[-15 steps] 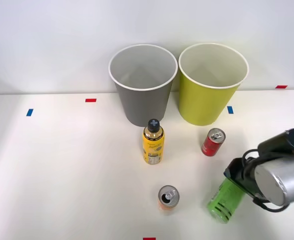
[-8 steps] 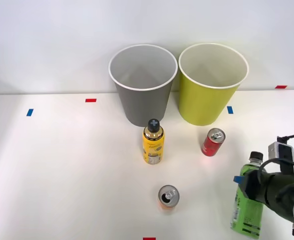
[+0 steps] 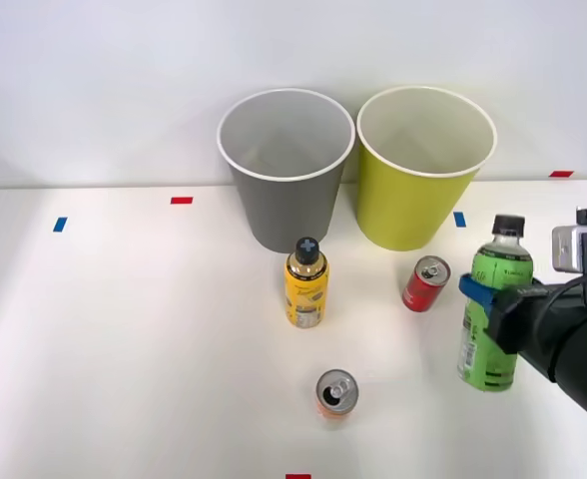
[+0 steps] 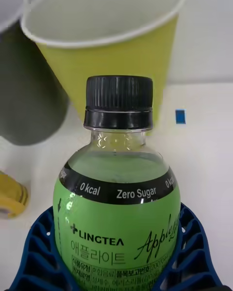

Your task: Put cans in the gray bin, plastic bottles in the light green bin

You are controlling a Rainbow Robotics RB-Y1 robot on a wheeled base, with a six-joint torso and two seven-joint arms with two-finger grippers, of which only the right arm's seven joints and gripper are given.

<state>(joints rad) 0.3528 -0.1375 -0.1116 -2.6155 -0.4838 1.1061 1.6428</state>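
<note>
My right gripper (image 3: 493,307) is shut on a green plastic bottle (image 3: 492,319) with a black cap and holds it upright, just right of the red can (image 3: 425,284). In the right wrist view the blue fingers (image 4: 39,257) wrap both sides of the bottle (image 4: 116,213), and the light green bin (image 4: 102,53) stands straight beyond its cap. The gray bin (image 3: 286,165) and the light green bin (image 3: 423,165) stand side by side at the back. An orange can (image 3: 335,393) stands near the front edge. A yellow bottle (image 3: 305,284) stands before the gray bin.
Small red and blue tape marks dot the white table (image 3: 124,319), one blue mark (image 3: 459,219) right of the light green bin. A white wall rises behind the bins. The table's left half is bare.
The green bottle went from lying tilted in the gripper at the front right to upright, then moved up and toward the light green bin. The cans and the yellow bottle stayed put.
</note>
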